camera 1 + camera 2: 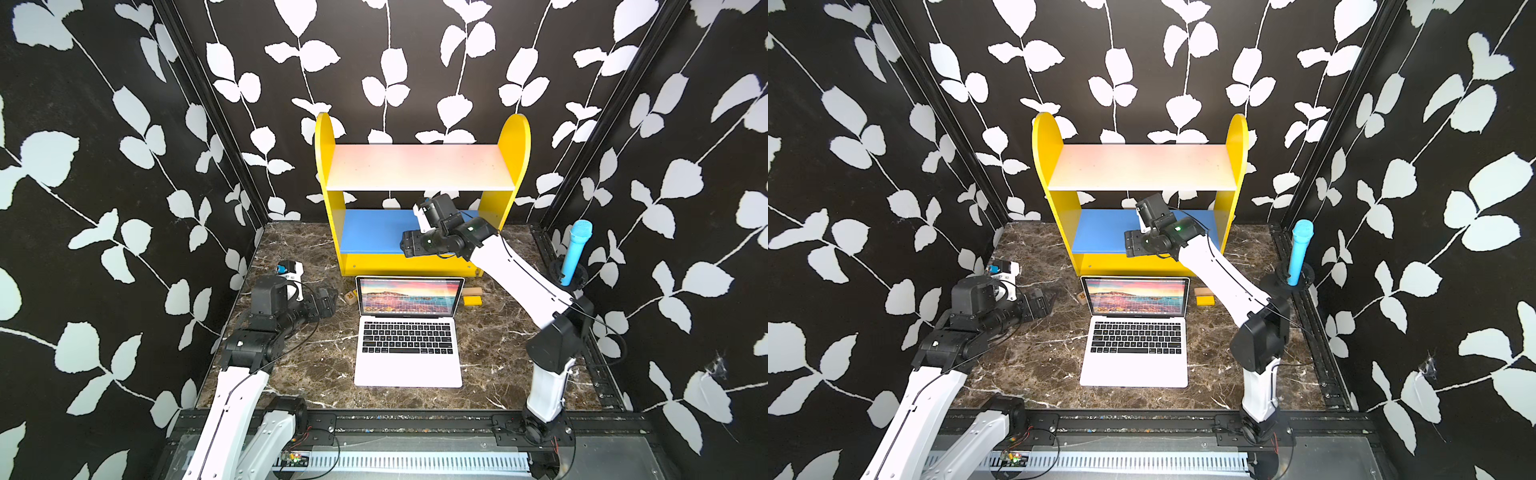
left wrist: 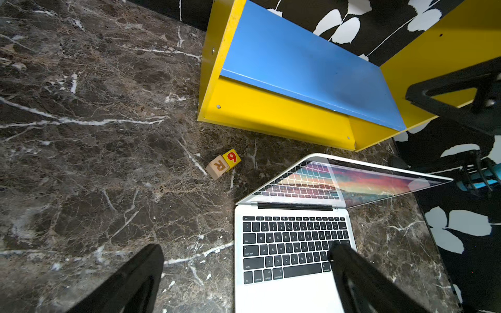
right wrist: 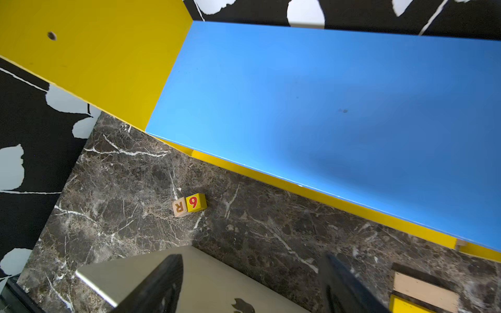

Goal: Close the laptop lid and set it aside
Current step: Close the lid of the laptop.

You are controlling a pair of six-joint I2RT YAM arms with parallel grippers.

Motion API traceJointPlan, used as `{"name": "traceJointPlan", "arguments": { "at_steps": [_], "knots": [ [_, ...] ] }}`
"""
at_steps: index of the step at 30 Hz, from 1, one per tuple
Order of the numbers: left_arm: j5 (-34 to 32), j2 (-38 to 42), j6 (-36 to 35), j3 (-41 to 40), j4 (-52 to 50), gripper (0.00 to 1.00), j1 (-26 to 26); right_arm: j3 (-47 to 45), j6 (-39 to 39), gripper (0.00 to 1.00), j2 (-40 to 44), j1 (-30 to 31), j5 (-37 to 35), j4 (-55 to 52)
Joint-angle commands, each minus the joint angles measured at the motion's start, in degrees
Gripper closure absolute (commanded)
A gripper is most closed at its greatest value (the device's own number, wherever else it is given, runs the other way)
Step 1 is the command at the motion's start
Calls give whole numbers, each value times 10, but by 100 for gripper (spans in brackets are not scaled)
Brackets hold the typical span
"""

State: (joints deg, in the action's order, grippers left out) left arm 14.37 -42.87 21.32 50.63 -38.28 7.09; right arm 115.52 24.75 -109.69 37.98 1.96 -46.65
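While the laptop (image 1: 409,361) sits open in the middle of the counter (image 1: 316,374), just in front of the yellow shelf (image 1: 515,166), its lid (image 1: 410,296) stands raised with the screen lit. The right pincer (image 3: 252,258) hovers over the lid's outer side, its prongs apart and clamping nothing. The left pincer (image 2: 245,250) hangs wide apart beside the laptop, near a lettered block (image 2: 222,164).

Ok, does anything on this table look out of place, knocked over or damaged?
Nothing looks spilled or broken. The laptop sits square and open. The only strays are small toy blocks loose on the table behind it: a letter block on one side, a wooden and yellow pair on the other.
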Motion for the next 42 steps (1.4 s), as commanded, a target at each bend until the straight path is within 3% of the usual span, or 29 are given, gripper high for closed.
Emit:
{"name": "traceJointPlan", "arguments": {
  "at_steps": [1, 12, 42],
  "knots": [
    [14, 12, -15, 1, -11, 2, -15, 29, -10, 21, -11, 13, -4, -27],
    [54, 28, -15, -27, -4, 2, -61, 24, -22, 24, -33, 32, 15, -58],
    [53, 27, -16, -45, -4, 2, -71, -61, -63, 29, 2, 107, 18, -97]
  ]
}}
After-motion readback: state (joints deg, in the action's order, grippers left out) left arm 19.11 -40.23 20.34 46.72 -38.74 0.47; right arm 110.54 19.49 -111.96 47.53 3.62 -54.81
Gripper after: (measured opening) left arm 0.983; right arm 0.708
